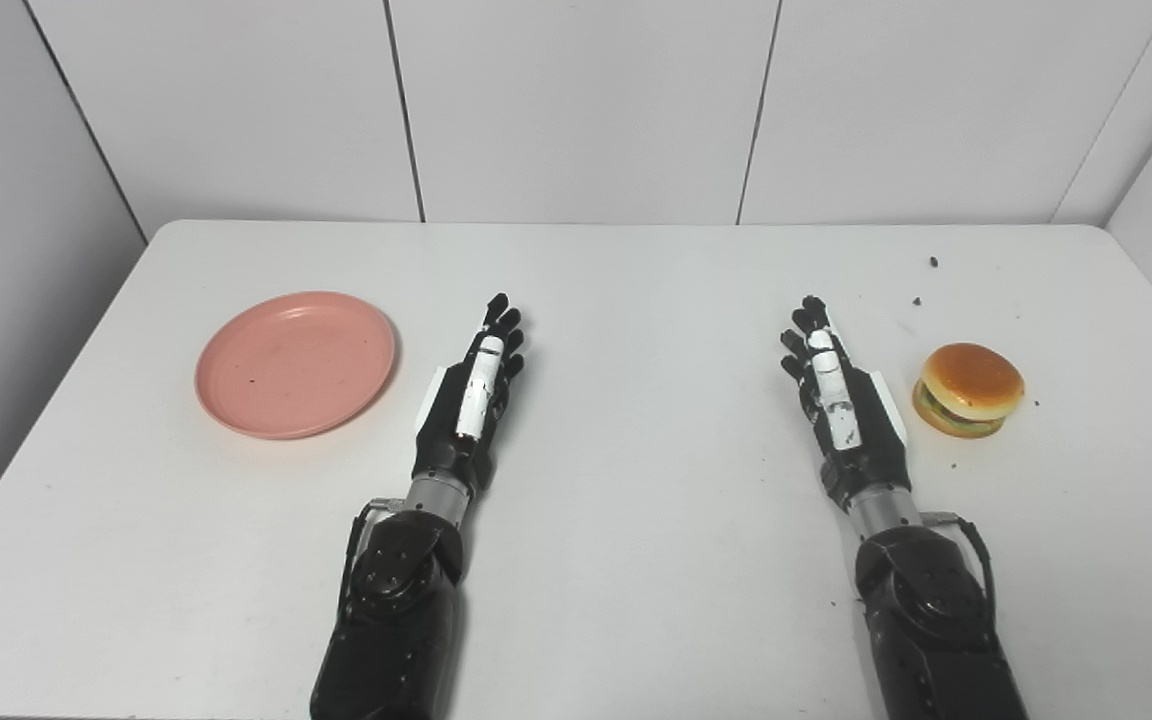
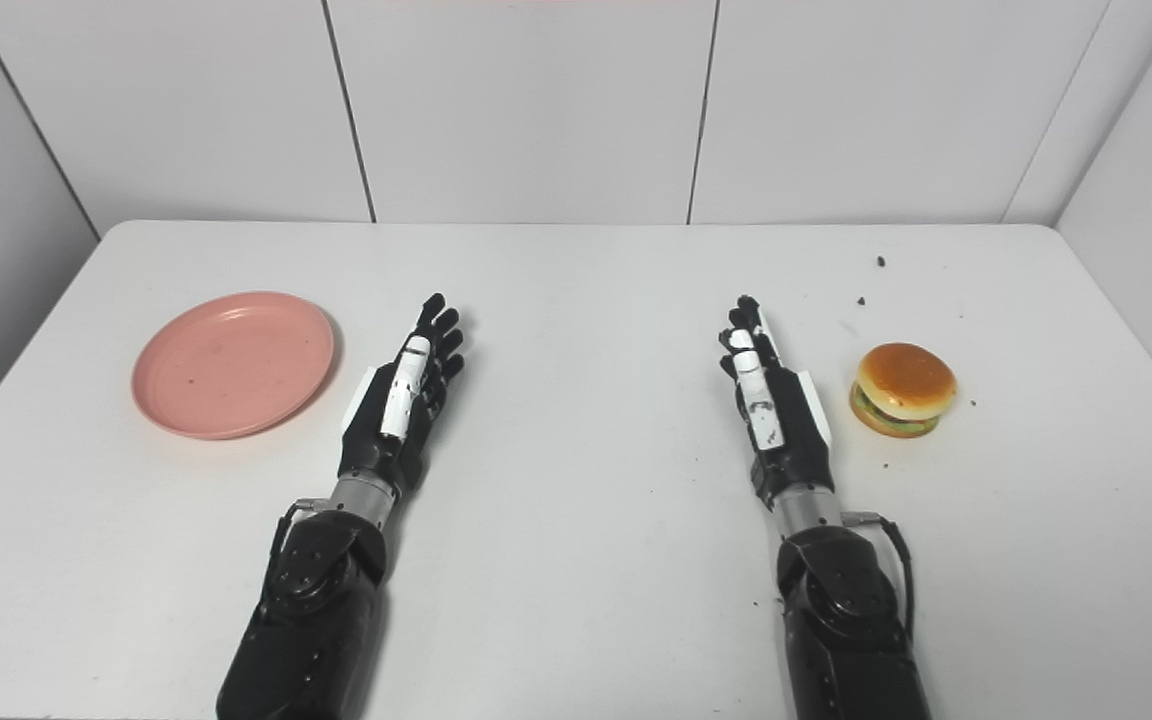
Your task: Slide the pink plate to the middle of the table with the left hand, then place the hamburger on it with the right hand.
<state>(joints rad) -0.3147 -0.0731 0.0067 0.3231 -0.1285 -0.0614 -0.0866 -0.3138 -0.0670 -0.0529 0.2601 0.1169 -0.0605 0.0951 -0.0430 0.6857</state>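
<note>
A round pink plate [image 1: 296, 363] lies flat on the left part of the white table [image 1: 636, 300], with nothing on it. My left hand [image 1: 473, 392] rests just to the plate's right, apart from it, open with fingers stretched forward. A hamburger [image 1: 968, 389] with a glossy bun sits upright on the right part of the table. My right hand [image 1: 836, 395] lies a short gap to the burger's left, also open and holding nothing, fingers straight.
A few dark crumbs [image 1: 933, 262] dot the table behind and around the hamburger. White wall panels [image 1: 576, 100] close off the table's far edge and both sides. Bare tabletop stretches between the two hands.
</note>
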